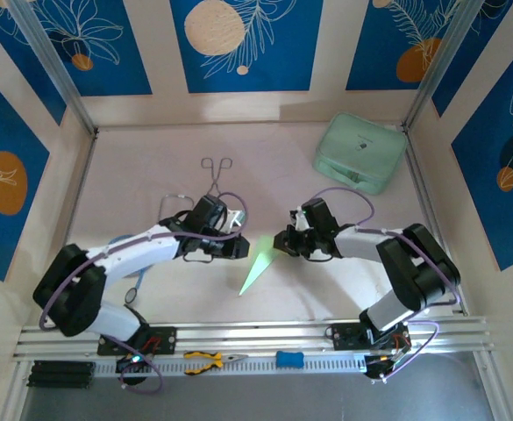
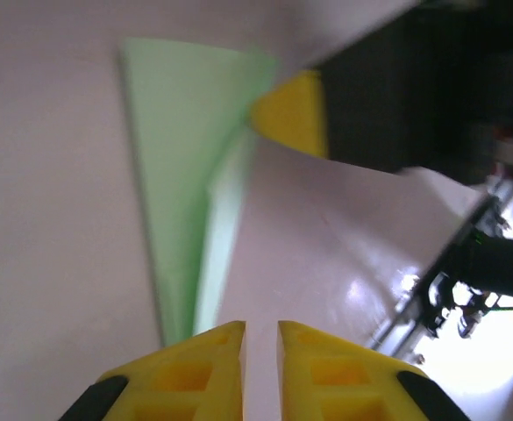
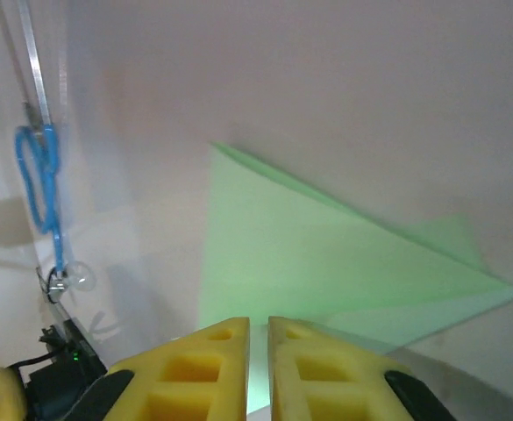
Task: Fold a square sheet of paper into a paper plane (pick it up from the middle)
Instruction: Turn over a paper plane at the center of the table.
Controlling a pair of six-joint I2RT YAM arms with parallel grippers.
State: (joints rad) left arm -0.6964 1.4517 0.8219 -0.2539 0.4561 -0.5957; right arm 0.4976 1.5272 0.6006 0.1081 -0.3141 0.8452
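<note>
The plane (image 1: pixel 257 263) is lying flat on the table (image 1: pixel 142 167), in the middle of the near half, between the two grippers. Its sharp tip is pointing toward the near edge and slightly left, and its wide end is lying toward the right gripper (image 1: pixel 277 241). The left gripper (image 1: pixel 245 250) is hovering low just left of the plane's wide end, facing the right gripper across it, with the two sets of fingertips close together. In the left wrist view the left jaws are standing only a narrow slit apart, with bare table showing through the gap and nothing between them. The plane (image 2: pixel 181 175) is lying ahead of them and to the left, its centre fold showing as a paler strip. One yellow fingertip (image 2: pixel 293 114) of the right gripper is meeting the plane's far corner there. In the right wrist view the right jaws are also standing a thin slit apart, directly over the plane (image 3: pixel 309 254), and green is showing through the bottom of the gap. I cannot tell whether the pads are touching the paper. A blue stethoscope is lying on the table at the left of that view, well apart from the plane. From above, the tongs (image 1: pixel 217 175) are lying behind the left gripper. The mint case (image 1: pixel 359 151) is sitting in the far right corner, well apart from both arms. Yellow-handled pliers (image 1: pixel 208 360) are resting on the rail at the near edge, between the arm bases.
</note>
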